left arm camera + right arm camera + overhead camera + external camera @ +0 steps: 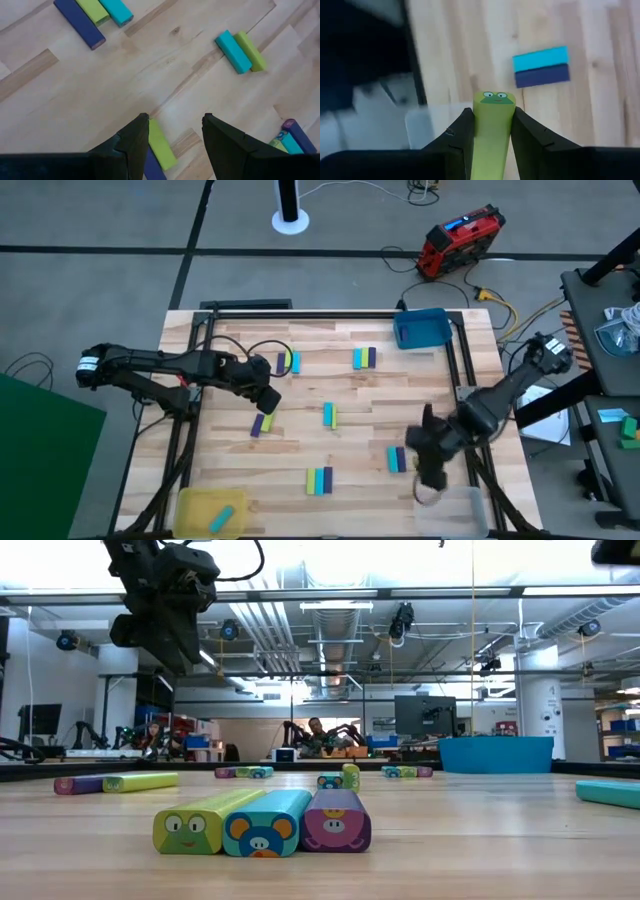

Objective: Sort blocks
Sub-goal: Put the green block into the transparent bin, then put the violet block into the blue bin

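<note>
Right gripper (492,127): fingers closed on a yellow-green block (492,120), its long axis running straight out between them, frog face on the free end. In the high view this gripper (430,470) sits at lower right of frame, at the table's near right corner, just above the clear tray (455,515). In the right wrist view the tray's pale wall lies beyond and to the left of the block's tip. My read: the drop depends on getting the tip over that tray.

Left gripper (175,137): fingers parted, nothing between them. It hovers left of centre in the high view (265,395). The yellow-green and purple pair (262,423) lies just below it in that frame. In the left wrist view the yellow-green bar (161,145) lies by the left finger, not centred in the gap, long axis roughly along the fingers' reach. Left arm is nearer this pair; it likely needs a sideways shift before closing.

Other blocks: triple at bottom centre (318,480), cyan and purple pair by my right gripper (396,459), pair at table centre (328,415), two more groups toward the top edge (365,358) (290,362). Yellow tray (212,511) lower left holds one cyan bar. Blue tray (420,328) at upper right.

Markings: no readable writing. Block ends in the low view carry cartoon faces: frog (182,830), mouse (264,832), pig (334,830).
</note>
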You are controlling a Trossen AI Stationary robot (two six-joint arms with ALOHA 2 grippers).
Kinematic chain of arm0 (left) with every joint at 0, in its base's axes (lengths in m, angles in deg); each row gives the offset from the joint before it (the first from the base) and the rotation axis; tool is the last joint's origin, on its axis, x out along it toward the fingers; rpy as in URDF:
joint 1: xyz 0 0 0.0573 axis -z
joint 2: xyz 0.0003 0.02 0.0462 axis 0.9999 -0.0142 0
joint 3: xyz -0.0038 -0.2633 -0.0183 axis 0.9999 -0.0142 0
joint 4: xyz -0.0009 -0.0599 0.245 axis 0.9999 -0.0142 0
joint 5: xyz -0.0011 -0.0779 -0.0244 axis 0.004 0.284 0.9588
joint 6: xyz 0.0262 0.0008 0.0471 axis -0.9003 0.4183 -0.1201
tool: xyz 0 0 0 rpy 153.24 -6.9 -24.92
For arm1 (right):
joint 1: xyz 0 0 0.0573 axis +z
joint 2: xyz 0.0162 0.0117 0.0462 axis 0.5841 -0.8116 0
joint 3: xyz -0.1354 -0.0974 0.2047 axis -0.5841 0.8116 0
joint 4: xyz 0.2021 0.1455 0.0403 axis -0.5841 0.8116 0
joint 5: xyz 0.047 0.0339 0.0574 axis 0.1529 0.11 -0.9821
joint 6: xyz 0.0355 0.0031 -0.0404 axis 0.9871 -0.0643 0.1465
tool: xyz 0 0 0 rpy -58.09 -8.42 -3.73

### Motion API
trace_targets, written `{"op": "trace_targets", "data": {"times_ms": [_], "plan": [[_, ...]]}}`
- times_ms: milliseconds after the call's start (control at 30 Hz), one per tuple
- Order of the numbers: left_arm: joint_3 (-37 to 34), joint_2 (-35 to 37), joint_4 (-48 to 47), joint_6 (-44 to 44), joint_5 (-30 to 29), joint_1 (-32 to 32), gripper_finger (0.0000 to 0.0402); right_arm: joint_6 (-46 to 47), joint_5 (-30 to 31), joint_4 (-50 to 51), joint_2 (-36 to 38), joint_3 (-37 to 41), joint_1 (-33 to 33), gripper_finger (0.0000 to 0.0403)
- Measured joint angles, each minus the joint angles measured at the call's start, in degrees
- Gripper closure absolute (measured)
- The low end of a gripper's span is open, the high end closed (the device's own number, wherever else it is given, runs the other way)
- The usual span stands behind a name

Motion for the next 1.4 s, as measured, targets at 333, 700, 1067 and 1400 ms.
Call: {"op": "trace_targets", "data": {"times_ms": [333,700,1067,1400], "plan": [[0.0,0.0,-0.02,-0.49,0.0,0.0,0.0239,-7.98,-7.9,-0.43,-7.68,-1.82,12.6,0.0312],[0.0,0.0,0.01,-1.13,0.0,-0.07,0.0239,-3.63,-8.75,-4.55,-13.79,-2.08,18.1,0.0226],[0.0,0.0,0.04,-2.2,0.07,-0.17,0.0239,-0.3,-8.52,-3.16,-9.67,-2.08,15.48,0.0208],[0.0,0.0,0.03,-2.11,2.38,-0.15,0.0239,-0.34,4.03,-1.82,-1.98,-2.08,-0.03,0.0293]]}}
